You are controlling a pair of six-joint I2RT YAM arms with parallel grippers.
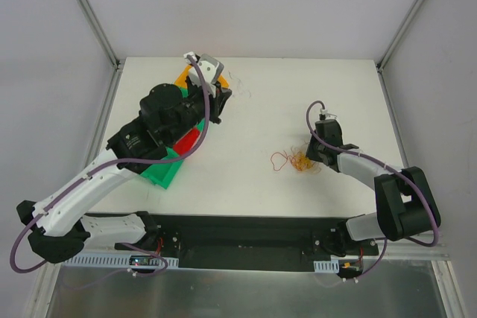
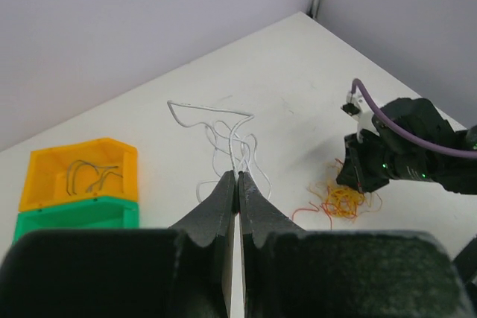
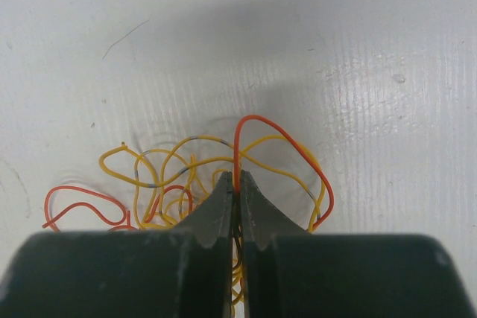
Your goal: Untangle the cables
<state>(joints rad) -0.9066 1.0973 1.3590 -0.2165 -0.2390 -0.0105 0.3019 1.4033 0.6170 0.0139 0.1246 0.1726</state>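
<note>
right gripper (image 3: 237, 182): pressed together on red wire (image 3: 237, 153) of clump (image 1: 299, 160), lying on table (image 1: 246, 180) mid-right. left gripper (image 2: 237, 184): pinching white wire (image 2: 212, 110), well apart from clump. risk: dragging whole clump if pulled hard; thin wire slipping from pinch.

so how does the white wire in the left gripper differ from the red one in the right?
Colour: white wire versus red wire. Shape: the white wire is kinked, with a sharp corner; the red wire makes one smooth arch. Place: the white wire is clear of the clump; the red wire rises out of it. Shared: both are hair-thin, and each is pinched between shut fingers, by the left gripper and the right gripper.
</note>
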